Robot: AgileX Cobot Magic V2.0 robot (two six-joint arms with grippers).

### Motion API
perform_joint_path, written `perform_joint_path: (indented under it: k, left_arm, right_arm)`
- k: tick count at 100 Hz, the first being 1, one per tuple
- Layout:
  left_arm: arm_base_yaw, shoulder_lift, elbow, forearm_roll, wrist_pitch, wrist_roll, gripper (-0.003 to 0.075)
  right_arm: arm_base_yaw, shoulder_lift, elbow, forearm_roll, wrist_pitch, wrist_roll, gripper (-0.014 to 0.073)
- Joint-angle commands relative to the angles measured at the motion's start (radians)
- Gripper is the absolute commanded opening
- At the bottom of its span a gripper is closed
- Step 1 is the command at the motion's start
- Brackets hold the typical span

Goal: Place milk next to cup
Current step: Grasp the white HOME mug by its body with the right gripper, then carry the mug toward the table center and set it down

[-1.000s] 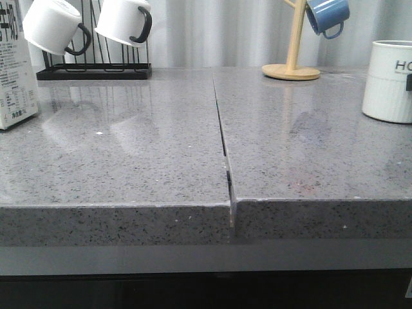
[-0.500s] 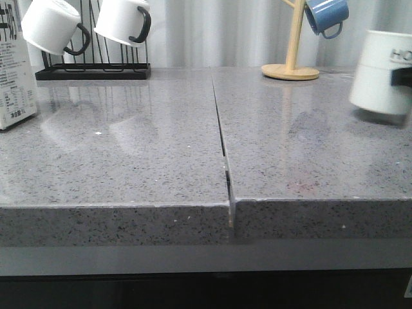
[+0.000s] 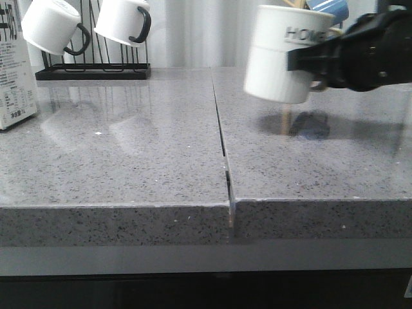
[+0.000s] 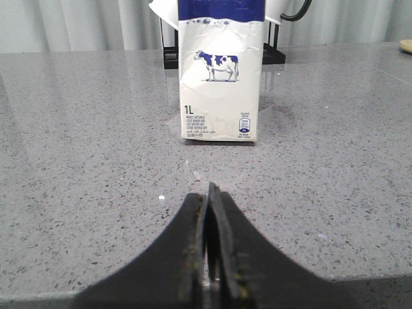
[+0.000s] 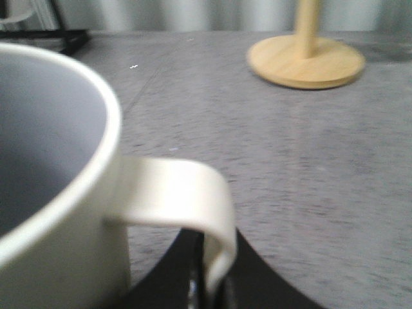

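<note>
The large white cup (image 3: 280,55) with black "HOME" lettering hangs in the air above the right half of the counter. My right gripper (image 3: 320,64) is shut on its white handle (image 5: 193,206), and the cup's open rim (image 5: 71,122) fills the near side of the right wrist view. The milk (image 3: 14,71) stands upright at the far left edge of the front view. In the left wrist view the milk (image 4: 221,77) shows its cow picture, standing a short way beyond my left gripper (image 4: 209,219), which is shut and empty low over the counter.
A black rack (image 3: 93,67) with two small white mugs (image 3: 55,26) stands at the back left. A wooden mug tree's round base (image 5: 306,61) with a blue mug (image 3: 328,8) is behind the cup. A seam (image 3: 222,138) splits the grey counter.
The cup has left the counter at the far right and moved up and to the left, held by my right gripper, whose arm has come into view. The milk has not moved.
</note>
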Motion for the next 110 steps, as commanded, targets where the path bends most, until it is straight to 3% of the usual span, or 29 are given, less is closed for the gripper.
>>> perform_joint_path:
  k: [1, 19, 51, 58, 73, 80, 110]
  left_arm:
    - [-0.001, -0.033, 0.040, -0.008, -0.081, -0.003, -0.0021]
    - [-0.001, -0.033, 0.040, -0.008, -0.081, -0.003, -0.0021]
    - [-0.001, -0.033, 0.040, -0.008, -0.081, -0.003, -0.0021]
    - [-0.001, -0.033, 0.040, -0.008, -0.081, -0.003, -0.0021]
    - [-0.001, -0.033, 0.040, -0.008, -0.081, -0.003, -0.0021]
    - [-0.001, -0.033, 0.040, -0.008, -0.081, -0.003, -0.0021]
    - [-0.001, -0.033, 0.040, -0.008, -0.081, -0.003, -0.0021]
  right_arm:
    - [0.042, -0.014, -0.058, 0.003, -0.061, -0.023, 0.0027]
    - [0.103, 0.056, -0.113, 0.003, -0.062, -0.023, 0.0027]
    - [0.114, 0.110, -0.130, 0.001, -0.062, -0.023, 0.0031]
    - [0.114, 0.110, -0.130, 0.000, -0.064, -0.023, 0.0083]
    - [0.114, 0.110, -0.128, -0.003, -0.062, -0.023, 0.0328]
    - [0.114, 0.110, -0.125, -0.007, -0.060, -0.023, 0.0388]
    - [0.114, 0.030, -0.052, -0.007, -0.060, -0.023, 0.0395]
